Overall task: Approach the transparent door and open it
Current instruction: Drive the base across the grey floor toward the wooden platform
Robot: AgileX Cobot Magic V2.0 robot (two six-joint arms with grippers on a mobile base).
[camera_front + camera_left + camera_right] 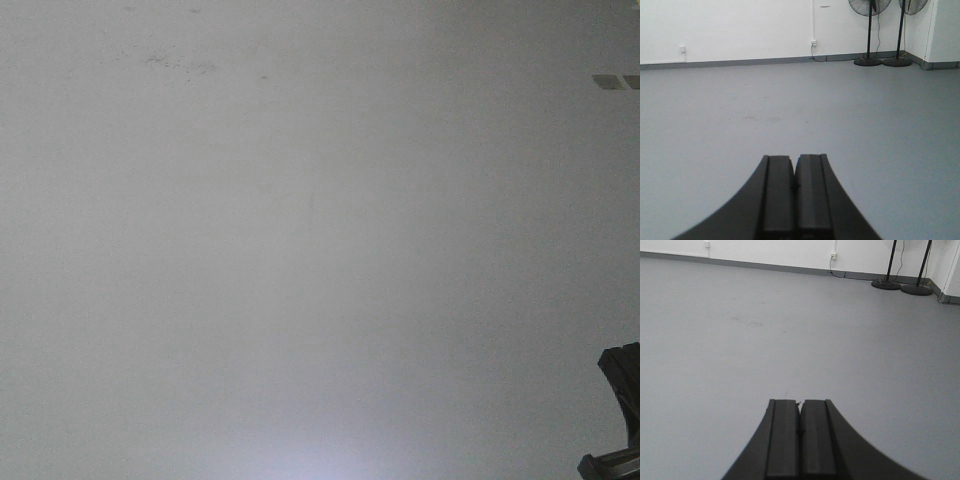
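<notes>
The transparent door is out of view in every frame. My left gripper (pixel 794 158) is shut and empty, its black jaws pressed together and pointing out over bare grey floor. My right gripper (pixel 800 402) is also shut and empty, pointing over the same floor. The front view shows only plain grey floor, two small dark patches at its upper right edge and a dark part of a robot arm (pixel 618 410) at its bottom right corner.
Two black pedestal fans (pixel 869 31) stand at the far right by the white wall (pixel 740 25); their bases (pixel 886 284) also show in the right wrist view. Wall sockets (pixel 813 43) sit above a grey skirting. A white wall corner (pixel 940 30) juts out at the right.
</notes>
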